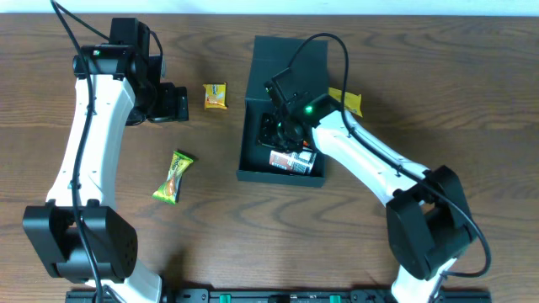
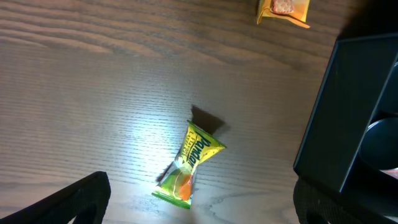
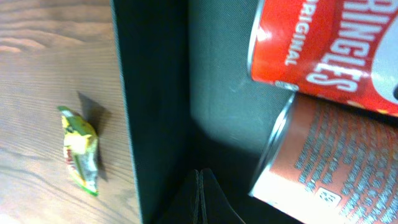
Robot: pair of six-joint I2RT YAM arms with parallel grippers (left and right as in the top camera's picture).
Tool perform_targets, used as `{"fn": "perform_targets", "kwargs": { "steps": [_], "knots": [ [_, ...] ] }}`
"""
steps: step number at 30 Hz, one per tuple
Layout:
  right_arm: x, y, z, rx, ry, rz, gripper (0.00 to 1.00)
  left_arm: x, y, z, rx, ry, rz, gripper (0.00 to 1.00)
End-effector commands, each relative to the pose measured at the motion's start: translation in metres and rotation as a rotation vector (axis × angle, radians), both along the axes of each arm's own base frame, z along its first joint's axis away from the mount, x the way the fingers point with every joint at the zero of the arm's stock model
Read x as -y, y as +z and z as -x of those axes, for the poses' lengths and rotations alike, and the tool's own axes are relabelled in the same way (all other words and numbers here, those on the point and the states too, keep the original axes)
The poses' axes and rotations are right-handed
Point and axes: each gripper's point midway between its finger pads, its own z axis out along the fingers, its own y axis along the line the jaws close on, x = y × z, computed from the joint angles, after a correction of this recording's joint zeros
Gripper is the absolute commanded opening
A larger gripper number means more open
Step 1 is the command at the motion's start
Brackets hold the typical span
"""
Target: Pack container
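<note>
The container (image 1: 280, 176) is sitting open right of centre, holding two red Pringles cans (image 3: 323, 50) lying by its near wall; the right gripper (image 3: 199, 186) is hanging clenched and empty inside it; the left gripper (image 1: 175, 103) is hovering released, far left.

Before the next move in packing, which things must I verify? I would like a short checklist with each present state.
1. Container lid open: ok.
2. Pringles can lying inside the container: ok.
3. Right gripper shut, empty, inside the container: ok.
4. Left gripper open, above the table: ok.
5. Green packet on the table, apart from other things: ok.
6. Room in the container for more packets: cannot tell.
</note>
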Motion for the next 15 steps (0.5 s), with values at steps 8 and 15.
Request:
{"fn": "perform_targets", "kwargs": {
  "steps": [8, 15],
  "knots": [
    [0.015, -0.007, -0.003, 0.083, 0.041, 0.161, 0.02, 0.001, 0.001, 0.001, -0.001, 0.000, 0.000, 0.96],
    [0.013, -0.010, 0.000, 0.077, 0.055, 0.171, 0.02, 0.001, 0.001, 0.001, -0.001, 0.000, 0.000, 0.96]
  ]
}}
